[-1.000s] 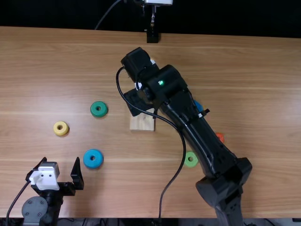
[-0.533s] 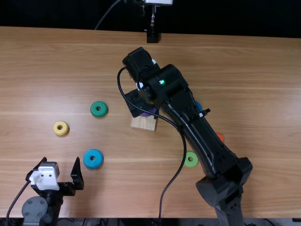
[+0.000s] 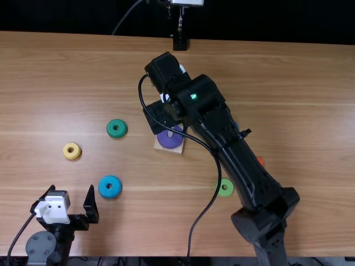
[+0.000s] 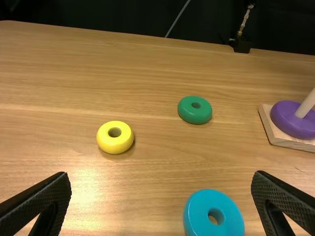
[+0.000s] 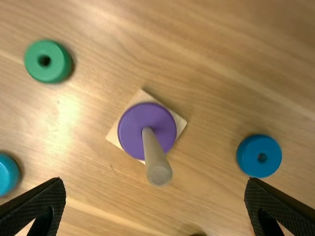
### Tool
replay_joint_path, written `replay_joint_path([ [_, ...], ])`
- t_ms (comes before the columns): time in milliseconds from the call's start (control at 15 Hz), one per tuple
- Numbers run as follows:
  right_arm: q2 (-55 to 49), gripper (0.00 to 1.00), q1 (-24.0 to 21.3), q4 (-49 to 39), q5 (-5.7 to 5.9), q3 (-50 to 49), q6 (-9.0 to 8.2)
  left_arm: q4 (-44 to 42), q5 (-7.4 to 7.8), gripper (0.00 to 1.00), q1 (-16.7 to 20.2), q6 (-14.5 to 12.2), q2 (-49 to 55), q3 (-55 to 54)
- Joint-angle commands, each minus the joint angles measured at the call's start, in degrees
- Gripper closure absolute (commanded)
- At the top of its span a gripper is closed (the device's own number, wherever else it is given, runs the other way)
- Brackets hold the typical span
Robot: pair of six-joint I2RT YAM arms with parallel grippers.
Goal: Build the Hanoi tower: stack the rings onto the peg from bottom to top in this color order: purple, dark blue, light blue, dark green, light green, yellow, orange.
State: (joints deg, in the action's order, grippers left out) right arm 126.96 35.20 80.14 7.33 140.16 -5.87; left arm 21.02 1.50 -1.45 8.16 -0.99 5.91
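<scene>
Left claw point(image 3: 71, 188) and right claw point(image 3: 161, 117) are spread; purple ring point(image 5: 132, 129) surrounds the peg point(image 5: 155, 156)

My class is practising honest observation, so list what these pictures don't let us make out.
- Dark blue ring, top view: most of it, hidden by the right arm.
- Orange ring, top view: its hole and near side, behind that arm.
- Peg, left wrist view: its top, cut off by the picture's edge.
- Light blue ring, right wrist view: one side, cut off by the edge.
</scene>
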Motion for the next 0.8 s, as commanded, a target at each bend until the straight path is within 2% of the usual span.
replay_joint_path([
  [0, 0.4, 0.0, -0.7, 0.4, 0.58, 3.3, -0.04, 4.5, -0.23, 0.0, 0.3, -0.3, 1.0, -5.9],
  [133, -0.3, 0.0, -0.7, 1.0, 0.58, 3.5, 0.07, 4.5, -0.23, 0.0, 0.3, -0.3, 1.0, -5.9],
  [267, -5.3, 0.0, -0.8, 3.8, 0.47, 2.8, -0.14, 4.5, -0.23, 0.0, 0.3, -0.3, 1.0, -5.9],
  [400, -9.4, 0.0, -3.9, 3.2, -0.16, -2.7, -0.25, 4.5, -0.23, 0.0, 0.3, -0.3, 1.0, -5.9],
  [533, -16.4, 0.0, -7.8, -3.9, -0.27, -13.7, -0.25, 4.5, -0.23, 0.0, 0.3, -0.3, 1.0, -5.9],
  [733, -26.7, 0.0, -10.5, -18.3, -0.16, -32.9, -0.35, 4.5, -0.23, 0.0, 0.3, -0.4, 1.0, -5.9],
])
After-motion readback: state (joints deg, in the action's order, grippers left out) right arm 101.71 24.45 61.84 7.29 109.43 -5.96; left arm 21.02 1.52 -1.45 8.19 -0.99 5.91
